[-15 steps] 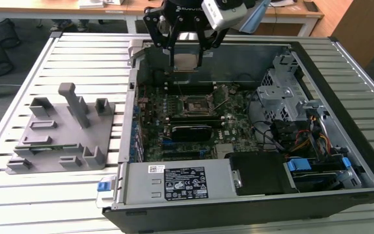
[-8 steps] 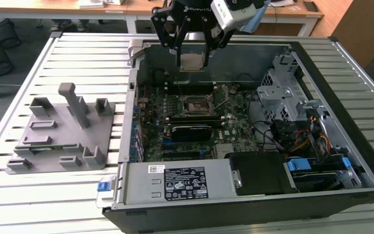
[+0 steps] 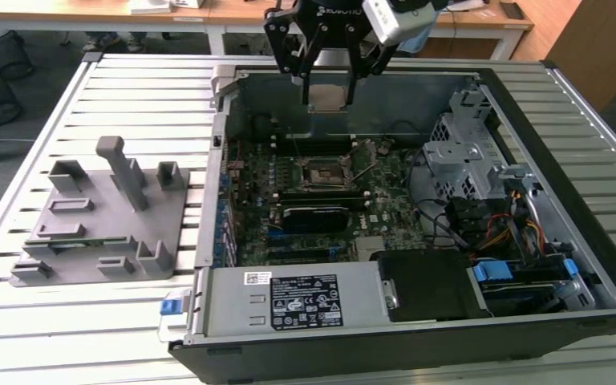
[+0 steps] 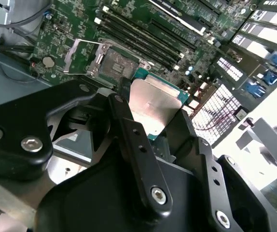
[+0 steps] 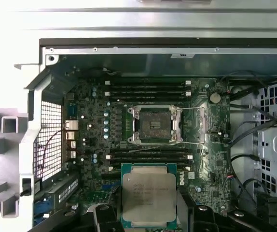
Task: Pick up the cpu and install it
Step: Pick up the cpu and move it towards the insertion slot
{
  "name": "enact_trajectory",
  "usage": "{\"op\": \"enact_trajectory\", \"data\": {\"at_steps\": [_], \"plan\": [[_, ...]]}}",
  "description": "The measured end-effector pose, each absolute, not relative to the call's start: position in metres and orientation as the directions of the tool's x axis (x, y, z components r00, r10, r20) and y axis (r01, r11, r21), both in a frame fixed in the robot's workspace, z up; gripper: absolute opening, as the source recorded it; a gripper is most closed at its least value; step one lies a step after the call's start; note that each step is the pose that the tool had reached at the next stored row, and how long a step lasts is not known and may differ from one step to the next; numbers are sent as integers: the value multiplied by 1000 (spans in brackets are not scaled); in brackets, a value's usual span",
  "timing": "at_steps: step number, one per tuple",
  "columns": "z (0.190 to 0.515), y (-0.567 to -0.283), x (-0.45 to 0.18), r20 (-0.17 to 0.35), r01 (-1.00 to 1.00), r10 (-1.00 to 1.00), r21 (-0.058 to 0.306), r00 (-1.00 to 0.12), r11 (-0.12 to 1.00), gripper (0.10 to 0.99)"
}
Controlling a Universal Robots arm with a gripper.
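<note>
Silver-grey metal shows between the two black fingers: the gripper is clamped on opposite edges of the one cpu, its lid facing the wrist cameras. It looks nearly square, so I cannot name a long axis. In the first wrist view its sides run parallel to those of the one socket, open at mid-motherboard, apart from the chip. The exterior view adds height: the chip hangs above the computer case, near its wall farthest from that camera, and one grey fixture stands on the slatted table.
</note>
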State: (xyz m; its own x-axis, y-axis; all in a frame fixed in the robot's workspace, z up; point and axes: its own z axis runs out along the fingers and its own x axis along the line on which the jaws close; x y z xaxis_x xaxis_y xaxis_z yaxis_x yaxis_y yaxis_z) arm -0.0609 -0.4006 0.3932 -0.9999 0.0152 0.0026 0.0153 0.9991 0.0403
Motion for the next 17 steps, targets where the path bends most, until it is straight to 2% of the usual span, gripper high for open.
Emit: {"op": "enact_trajectory", "data": {"at_steps": [17], "plan": [[391,-373,-32,2,15,15,43,-1000,999,541]]}}
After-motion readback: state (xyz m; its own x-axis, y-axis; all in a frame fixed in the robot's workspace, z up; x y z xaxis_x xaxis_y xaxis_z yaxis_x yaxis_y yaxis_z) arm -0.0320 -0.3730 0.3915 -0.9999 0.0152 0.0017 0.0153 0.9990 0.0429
